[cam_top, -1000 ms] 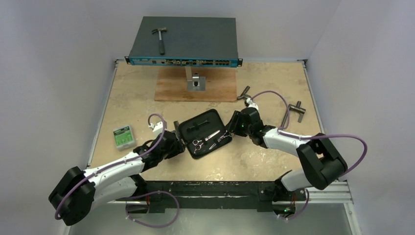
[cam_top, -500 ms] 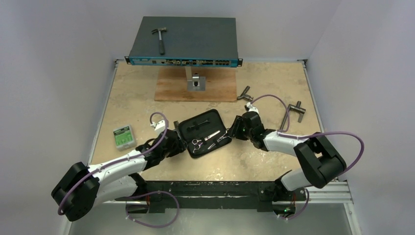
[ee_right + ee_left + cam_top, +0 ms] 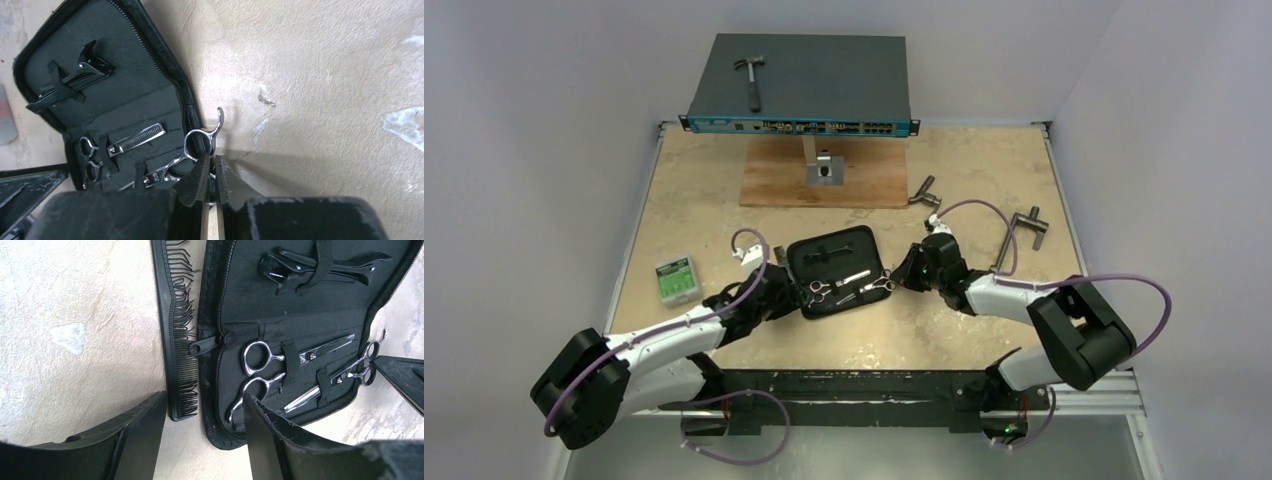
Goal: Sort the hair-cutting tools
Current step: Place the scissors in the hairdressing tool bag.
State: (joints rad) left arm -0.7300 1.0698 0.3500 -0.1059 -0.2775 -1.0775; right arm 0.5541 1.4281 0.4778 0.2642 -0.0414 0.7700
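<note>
While pinched almost together at the lower centre of the right wrist view, clamps with the right gripper on a finger ring of the plain scissors, at the right edge of the open case. Lies there with blades tucked under a strap and handles poking past the zip over the bare table. Just left of it, in the same half of the case: toothed scissors, strapped in, rings toward the lower left. Farther up, at upper left of the frame: clip, slipped under a strap in the other half.

In the left wrist view, spreads wide with the left gripper at the bottom of the frame, holding nothing, one finger over the table, the other over the case's lower edge. Between those fingers and running up the frame: comb, flat on the table, outside the case, just beside its left edge, teeth toward the zip.
</note>
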